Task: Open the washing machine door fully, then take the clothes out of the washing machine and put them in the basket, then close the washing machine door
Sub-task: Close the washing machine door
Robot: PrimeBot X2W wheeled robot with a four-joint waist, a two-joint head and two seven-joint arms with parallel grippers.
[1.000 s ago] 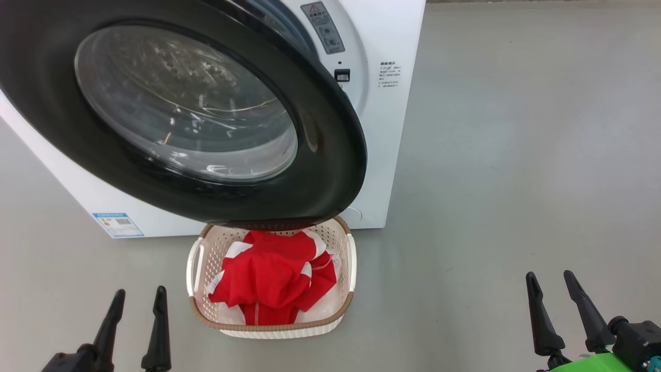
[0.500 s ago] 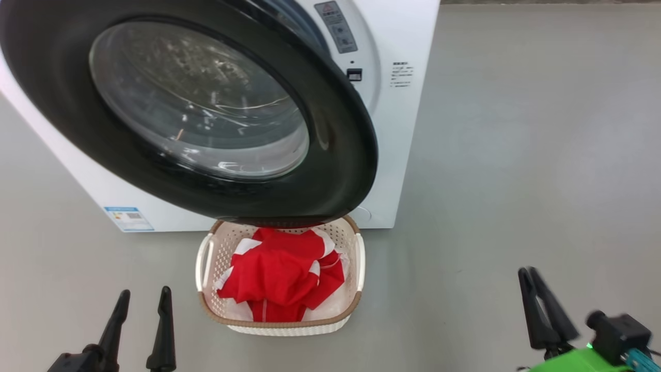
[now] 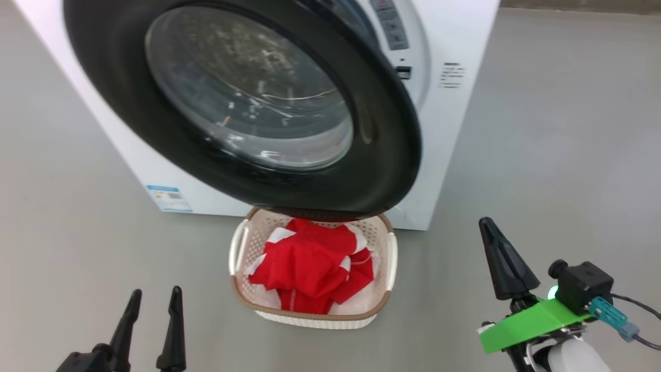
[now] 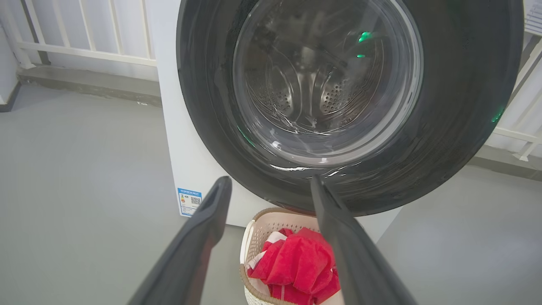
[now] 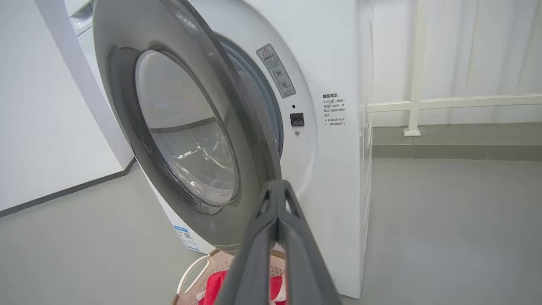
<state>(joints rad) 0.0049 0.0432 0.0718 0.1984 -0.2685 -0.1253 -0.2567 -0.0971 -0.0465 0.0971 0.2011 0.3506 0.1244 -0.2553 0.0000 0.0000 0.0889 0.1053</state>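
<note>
Red clothes [image 3: 312,271] heaped in the basket [image 3: 310,320], below the open washing machine door [image 3: 384,170].
Piled across most of the basket, white trim showing, all kept inside the brown rim. Basket set on the grey floor [image 3: 542,155] just in front of the white washing machine [image 3: 457,139], far edge tucked under the door's black rim. Perforated steel drum [image 4: 334,91] visible through the door's glass. Blue label [image 3: 168,198] low on the machine's left corner. Left gripper [image 3: 157,291] at near left, fingers apart, empty. Right gripper [image 3: 488,227] at near right, fingers pressed together on nothing, well apart from the basket.
</note>
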